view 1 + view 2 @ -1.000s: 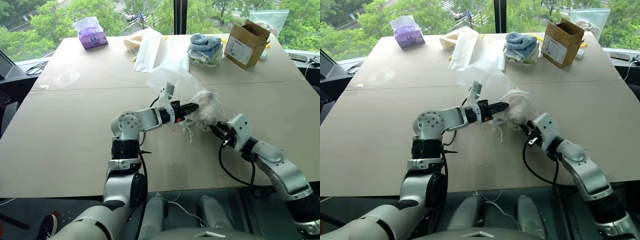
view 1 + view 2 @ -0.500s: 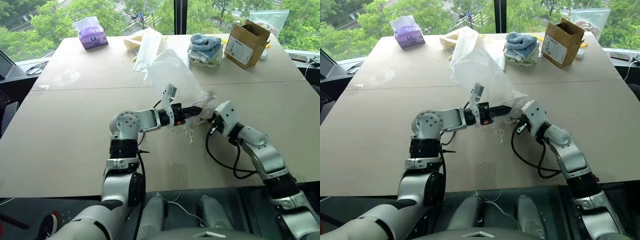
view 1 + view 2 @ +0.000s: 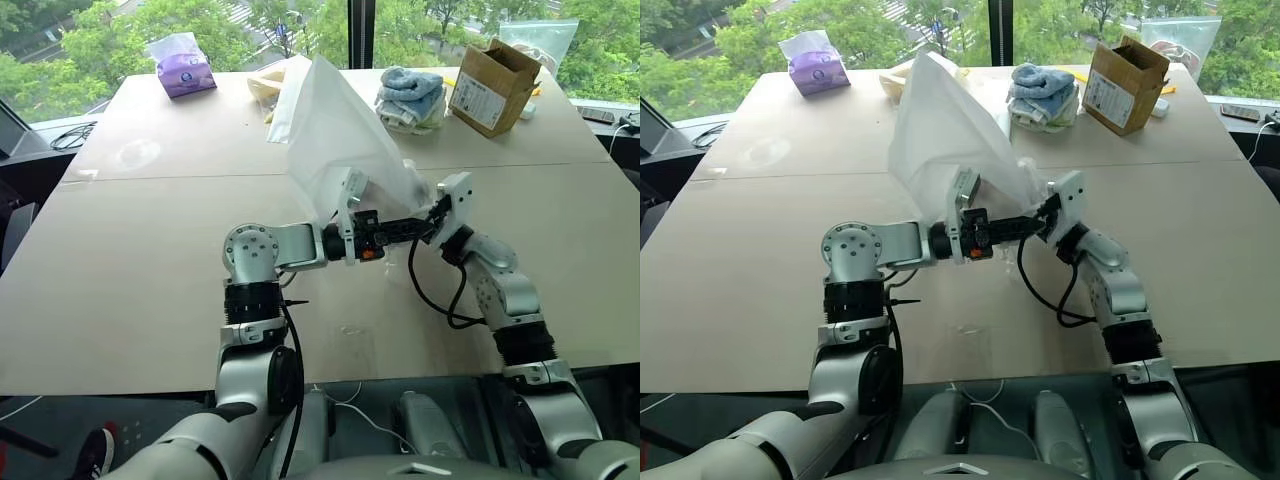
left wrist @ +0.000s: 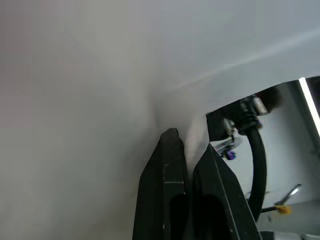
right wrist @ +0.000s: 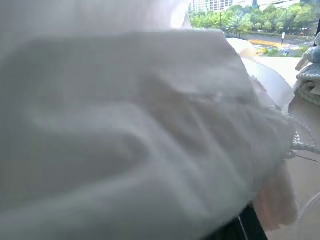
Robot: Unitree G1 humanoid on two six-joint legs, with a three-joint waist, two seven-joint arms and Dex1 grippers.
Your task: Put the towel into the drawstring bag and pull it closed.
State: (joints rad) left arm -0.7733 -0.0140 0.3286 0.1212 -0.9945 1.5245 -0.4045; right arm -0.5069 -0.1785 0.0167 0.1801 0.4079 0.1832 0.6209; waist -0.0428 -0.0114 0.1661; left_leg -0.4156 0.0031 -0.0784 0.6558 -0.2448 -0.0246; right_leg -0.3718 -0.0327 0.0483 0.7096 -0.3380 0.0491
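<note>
Beyond the far edge of a wide beige table (image 3: 140,300), green trees are seen through large windows. On the far part of the table a purple tissue pack (image 3: 181,68) lies to the left, flat white sheets (image 3: 292,95) at the middle, a stack of blue and pale towels (image 3: 410,97) right of them, and an open cardboard box (image 3: 491,85) farther right. At the table's middle the drawstring bag (image 3: 335,140) is held up as a tall translucent white sack, its pointed end raised toward the far side. The left gripper (image 3: 425,224) is pointed to the right with its fingers pressed together on the bag's lower edge, and the right gripper (image 3: 1045,211) meets it there, fingers closed. In the left wrist view the black fingers (image 4: 167,185) are seen shut against white fabric. In the right wrist view the bag's fabric is seen close up, with a cord (image 5: 302,145) at one side. The stacked towels can be made out at its right edge.
</note>
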